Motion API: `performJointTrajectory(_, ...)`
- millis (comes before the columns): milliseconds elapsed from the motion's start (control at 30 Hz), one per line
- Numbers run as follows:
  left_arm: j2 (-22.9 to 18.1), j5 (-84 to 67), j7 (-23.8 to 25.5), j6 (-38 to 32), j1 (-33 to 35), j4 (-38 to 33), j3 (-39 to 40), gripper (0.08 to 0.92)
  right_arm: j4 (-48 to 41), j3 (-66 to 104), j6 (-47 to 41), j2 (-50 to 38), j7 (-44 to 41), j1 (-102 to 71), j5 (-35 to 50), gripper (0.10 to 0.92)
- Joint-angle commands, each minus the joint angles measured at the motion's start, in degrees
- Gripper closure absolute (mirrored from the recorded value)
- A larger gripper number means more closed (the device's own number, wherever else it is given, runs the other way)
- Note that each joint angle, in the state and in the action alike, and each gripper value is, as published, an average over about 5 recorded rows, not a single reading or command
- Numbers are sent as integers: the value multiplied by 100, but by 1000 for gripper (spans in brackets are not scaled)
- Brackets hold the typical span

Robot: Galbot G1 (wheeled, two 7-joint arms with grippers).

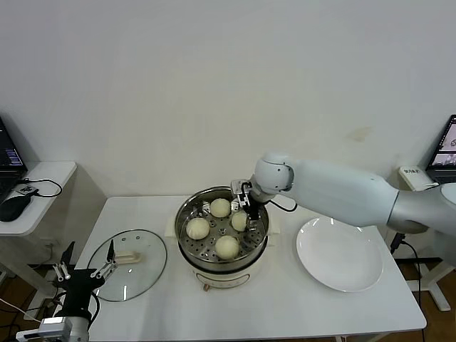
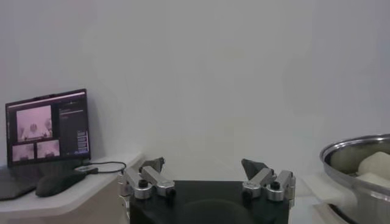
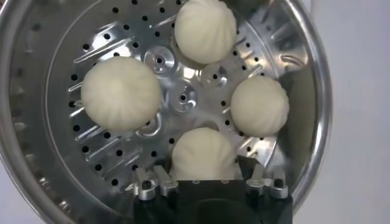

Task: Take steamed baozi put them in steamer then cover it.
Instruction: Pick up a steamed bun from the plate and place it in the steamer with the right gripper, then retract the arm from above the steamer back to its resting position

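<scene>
The steamer (image 1: 184, 217) stands mid-table on its white base (image 1: 222, 276), with several baozi on its perforated tray. My right gripper (image 1: 246, 210) reaches in over the right rim. In the right wrist view this gripper (image 3: 201, 165) is open, its fingers (image 3: 162, 178) spread on either side of one baozi (image 3: 203, 152) that rests on the tray. Three more baozi (image 3: 122, 92) (image 3: 206, 30) (image 3: 259, 105) lie around the tray inside the steamer (image 3: 317, 91). My left gripper (image 1: 90, 246) is open and empty, low at the table's front left by the glass lid (image 1: 135, 260).
A white plate (image 1: 340, 254), bare, lies right of the steamer. A side table at the left holds a mouse (image 1: 13, 206) and a laptop (image 2: 47, 125). Another screen (image 1: 445, 146) stands at far right. In the left wrist view the steamer rim (image 2: 353, 149) shows beside my left gripper (image 2: 204, 162).
</scene>
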Motion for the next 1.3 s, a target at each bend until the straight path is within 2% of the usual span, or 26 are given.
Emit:
performJointTrajectory(33,24,4,-22,21,-7,35,-4,177,1095,471,-103,-888,502,252,730,206)
performJointTrajectory(233,63,110,-92,145,-36,148,20,177,2329,1306,70,-2368,2283,-704,1454,203)
performJointTrajectory(367,54,214,-109,154,-78,232,44,177,2763,2943,774,-3197,3656,-2808,1502,203)
performJointTrajectory(500,92,329,-138,195,-100,348,88,177,2968,5038,1611,-3388,4474,-5207,1100,203)
performJointTrajectory(600,152,472,-177,247,-133,497,131,177,3091,6882,2000,-3051,4667,-7035,697,202)
performJointTrajectory(700,213,1114,-167,208,-192,764,144,177,3120,8451,2482,-2248,4701,-8415,232,203)
performJointTrajectory(867,404,3607,-255,-173,-328,1452,-49,177,3231,10410,3247,-870,4616,-9697,-226,203)
performJointTrajectory(1067,643,6837,-497,-805,-261,2037,-323,177,3515,11492,3737,-191,4663,-10593,-301,203)
performJointTrajectory(1200,654,8031,-579,-892,38,2033,-400,177,3667,11894,3890,302,4735,-10948,-344,202)
performJointTrajectory(1300,680,8380,-614,-898,180,2026,-414,177,3710,12062,3962,522,4788,-11116,-385,203)
